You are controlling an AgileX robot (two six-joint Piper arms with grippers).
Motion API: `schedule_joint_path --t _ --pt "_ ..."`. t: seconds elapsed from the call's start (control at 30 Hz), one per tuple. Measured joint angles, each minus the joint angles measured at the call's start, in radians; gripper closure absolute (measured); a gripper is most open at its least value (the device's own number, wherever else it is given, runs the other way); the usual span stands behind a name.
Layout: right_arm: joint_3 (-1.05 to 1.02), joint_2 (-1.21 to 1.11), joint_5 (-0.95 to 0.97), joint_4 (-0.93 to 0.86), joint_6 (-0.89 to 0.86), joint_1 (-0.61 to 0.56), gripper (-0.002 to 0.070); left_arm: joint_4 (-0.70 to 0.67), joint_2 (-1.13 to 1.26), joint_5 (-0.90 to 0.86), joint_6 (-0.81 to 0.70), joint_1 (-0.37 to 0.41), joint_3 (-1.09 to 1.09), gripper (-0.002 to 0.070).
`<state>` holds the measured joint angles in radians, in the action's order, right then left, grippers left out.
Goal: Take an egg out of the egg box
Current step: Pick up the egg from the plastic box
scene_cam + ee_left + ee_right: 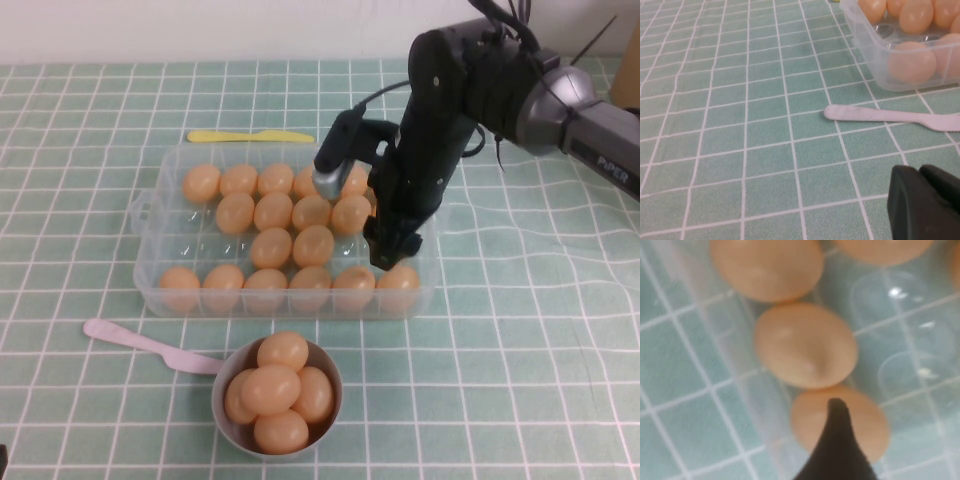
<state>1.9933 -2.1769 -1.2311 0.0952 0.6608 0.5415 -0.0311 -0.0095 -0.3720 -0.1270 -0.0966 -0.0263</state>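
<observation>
Likely pick, as a judgement: the egg [400,279] in the front-right corner slot of the clear egg box [150,215], last of the front row, touching its neighbour in that row. Seems to be lying on its side in its dimple, so a clear long axis readable from above. Directly beneath the right end effector [392,250], which hangs low inside that corner, tip overlapping the egg in the right wrist view. Spread or pressed together: cannot tell. Probably only a short straight drop needed, no sideways shift. Far from the left end effector [926,202], pressed together on nothing, low over the green checked worktop [520,380] beside a pale plastic knife [880,115]. Right arm much nearer.
</observation>
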Motion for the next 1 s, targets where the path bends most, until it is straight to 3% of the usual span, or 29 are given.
schedule_joint_path --t 0.23,1.0 --pt "-0.143 0.09 0.0 0.0 0.13 0.0 0.0227 0.0 0.0 0.0 0.0 0.0 0.0 0.0678" --pt "-0.15 0.064 0.072 -0.003 0.145 -0.002 0.023 0.0 0.0 0.0 0.0 0.0 0.0 0.0678"
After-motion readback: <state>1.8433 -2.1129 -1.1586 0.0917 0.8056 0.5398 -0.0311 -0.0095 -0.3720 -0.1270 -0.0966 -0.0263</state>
